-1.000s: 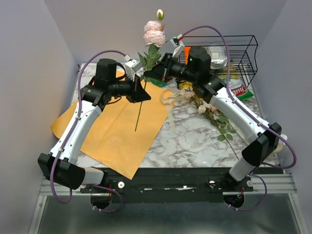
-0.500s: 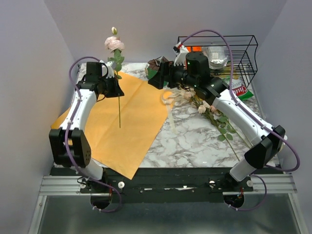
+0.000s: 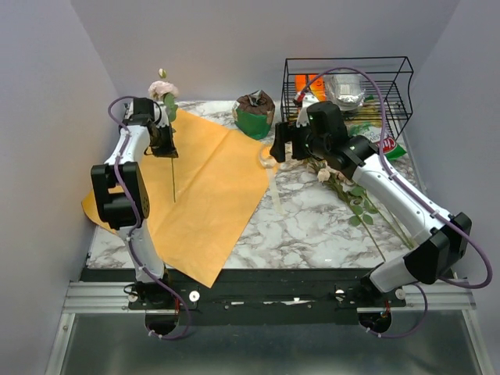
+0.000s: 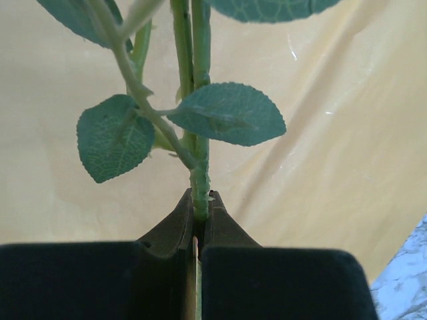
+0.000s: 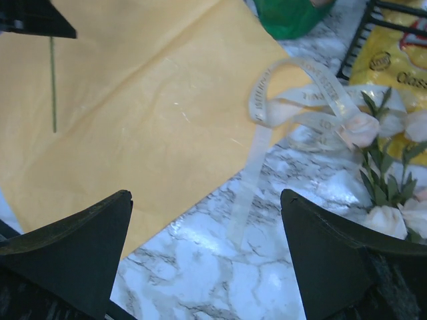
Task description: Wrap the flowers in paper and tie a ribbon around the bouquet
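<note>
The orange paper (image 3: 203, 187) lies flat on the left of the counter (image 3: 312, 226), with most flowers (image 3: 341, 181) lying to its right. The left end effector (image 4: 200, 210) is clamped on one rose stem (image 4: 199, 160), slanting low over the paper. The right end effector (image 5: 205, 197) hangs wide open, empty, above the ribbon (image 5: 252, 170).

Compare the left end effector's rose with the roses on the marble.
The held rose slants low, clamped by the left end effector over the paper; the lying roses rest flat on the table. The held rose is one sprig, the lying roses several. Both: pale blooms, green leaves.
</note>
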